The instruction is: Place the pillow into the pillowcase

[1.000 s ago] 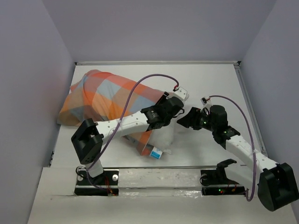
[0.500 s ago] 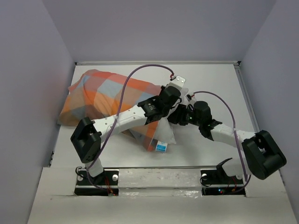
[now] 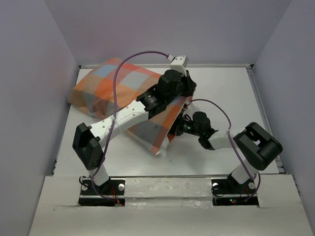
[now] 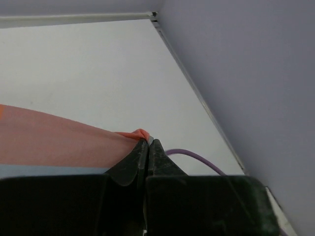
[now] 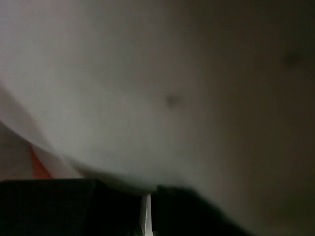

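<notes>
The black two-finger left gripper (image 4: 148, 143) is clamped on a thin fold at the edge of the soft peach-orange and light blue fabric pillowcase (image 4: 59, 145). A thin purple cable (image 4: 189, 156) curves just right of it, above the flat white table (image 4: 98, 69) bounded by a plain lavender wall (image 4: 246, 73).

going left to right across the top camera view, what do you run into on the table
pillowcase → right gripper → right arm's elbow
</notes>
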Available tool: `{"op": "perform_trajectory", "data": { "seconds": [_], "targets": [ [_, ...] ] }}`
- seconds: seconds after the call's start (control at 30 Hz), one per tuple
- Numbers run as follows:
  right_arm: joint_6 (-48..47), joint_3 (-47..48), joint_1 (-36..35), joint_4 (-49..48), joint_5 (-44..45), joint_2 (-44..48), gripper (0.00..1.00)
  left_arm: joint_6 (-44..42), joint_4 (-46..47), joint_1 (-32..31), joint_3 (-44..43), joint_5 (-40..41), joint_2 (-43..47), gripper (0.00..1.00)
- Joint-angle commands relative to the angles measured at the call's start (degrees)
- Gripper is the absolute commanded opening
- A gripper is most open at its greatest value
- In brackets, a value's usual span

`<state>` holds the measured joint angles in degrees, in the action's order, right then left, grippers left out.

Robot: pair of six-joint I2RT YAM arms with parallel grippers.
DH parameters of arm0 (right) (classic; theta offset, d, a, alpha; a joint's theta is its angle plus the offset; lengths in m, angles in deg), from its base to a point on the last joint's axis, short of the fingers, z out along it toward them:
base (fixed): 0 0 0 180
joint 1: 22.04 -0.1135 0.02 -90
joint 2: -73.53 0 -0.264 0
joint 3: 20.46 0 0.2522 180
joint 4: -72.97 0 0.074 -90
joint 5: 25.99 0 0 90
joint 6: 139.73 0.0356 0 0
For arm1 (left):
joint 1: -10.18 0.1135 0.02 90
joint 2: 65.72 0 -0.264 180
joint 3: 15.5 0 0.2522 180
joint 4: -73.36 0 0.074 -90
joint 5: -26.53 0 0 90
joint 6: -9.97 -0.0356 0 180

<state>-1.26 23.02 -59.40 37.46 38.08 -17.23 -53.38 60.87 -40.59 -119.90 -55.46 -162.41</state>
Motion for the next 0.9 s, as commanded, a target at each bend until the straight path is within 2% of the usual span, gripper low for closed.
{"op": "perform_trajectory", "data": {
  "seconds": [0.0, 0.07, 0.17, 0.23, 0.27, 0.3, 0.4, 0.47, 0.53, 0.57, 0.6, 0.63, 0.67, 0.7, 0.73, 0.77, 0.8, 0.87],
  "targets": [
    [1.54, 7.45, -0.16, -8.29, -0.96, -4.68, 0.0, 10.69, 14.54, -8.64, -9.13, -9.33, -0.07, 0.0],
    [3.81, 9.47, -0.16, -10.56, -1.75, -6.18, 0.0, 12.01, 14.55, -11.01, -12.8, -9.42, -3.31, 0.0],
    [4.09, 9.4, -0.16, -10.4, -1.32, -5.92, 0.0, 12.19, 11.48, -11.29, -18.17, -7.76, -7.63, 0.0],
    [2.52, 8.09, -0.16, -8.74, 1.13, -3.65, 0.0, 10.36, 7.87, -11.2, -20.19, -3.2, -9.3, 0.01],
    [1.9, 7.64, -0.16, -6.73, 1.84, -2.85, 0.0, 9.48, 5.77, -11.2, -20.46, -2.13, -9.92, 0.13],
    [1.63, 6.68, -0.16, -5.84, 2.46, -2.15, 0.0, 8.6, 4.71, -10.77, -21.16, -1.95, -10.36, 0.44],
    [2.15, 3.79, 2.99, -4.6, 3.08, 0.4, 0.0, 4.83, 0.95, -10.67, -21.43, -0.99, -9.93, 0.98],
    [3.21, 2.11, 5.98, -3.46, 3.17, 2.34, 0.0, -0.09, -3.54, -10.76, -20.91, 3.13, -7.04, 0.99],
    [3.21, -0.34, 7.74, -3.02, 2.73, 3.83, 0.0, -3.61, -4.7, -11.72, -15.04, 8.83, -3.09, 0.99],
    [3.04, -1.05, 9.4, -2.32, 2.3, 5.32, 0.0, -6.41, -4.88, -12.08, -12.06, 15.91, 1.97, 0.99],
    [2.86, -1.76, 10.11, -1.88, 2.38, 6.29, 0.0, -6.87, -4.71, -12.43, -8.37, 18.85, 4.72, 0.99],
    [2.86, -2.29, 10.99, -1.53, 2.29, 7.08, 0.0, -7.05, -4.18, -12.69, -0.07, 21.58, 7.8, 0.99],
    [2.51, -2.81, 11.87, -1.0, 1.68, 7.87, 0.0, -6.97, -3.4, -12.78, 4.36, 23.52, 10.7, 0.98],
    [2.07, -2.82, 13.79, 0.48, 0.28, 9.27, 0.0, -6.01, -2.43, -12.78, 13.28, 26.85, 16.64, 0.94],
    [1.9, -2.65, 14.59, 1.19, -0.51, 9.98, 0.0, -5.22, -2.07, -12.96, 17.81, 29.67, 22.18, 0.92],
    [1.55, -2.38, 15.38, 2.68, -1.04, 10.6, 0.0, -4.43, -0.85, -13.22, 21.95, 30.65, 24.85, 0.91],
    [1.11, -2.12, 16.0, 3.91, -1.31, 11.82, 0.0, -3.72, 0.47, -13.66, 29.9, 31.44, 27.05, 0.87],
    [-1.26, -0.37, 16.01, 8.29, -1.31, 12.8, 0.0, -3.36, 2.31, -15.67, 35.76, 31.37, 31.9, 0.83]
  ]
}}
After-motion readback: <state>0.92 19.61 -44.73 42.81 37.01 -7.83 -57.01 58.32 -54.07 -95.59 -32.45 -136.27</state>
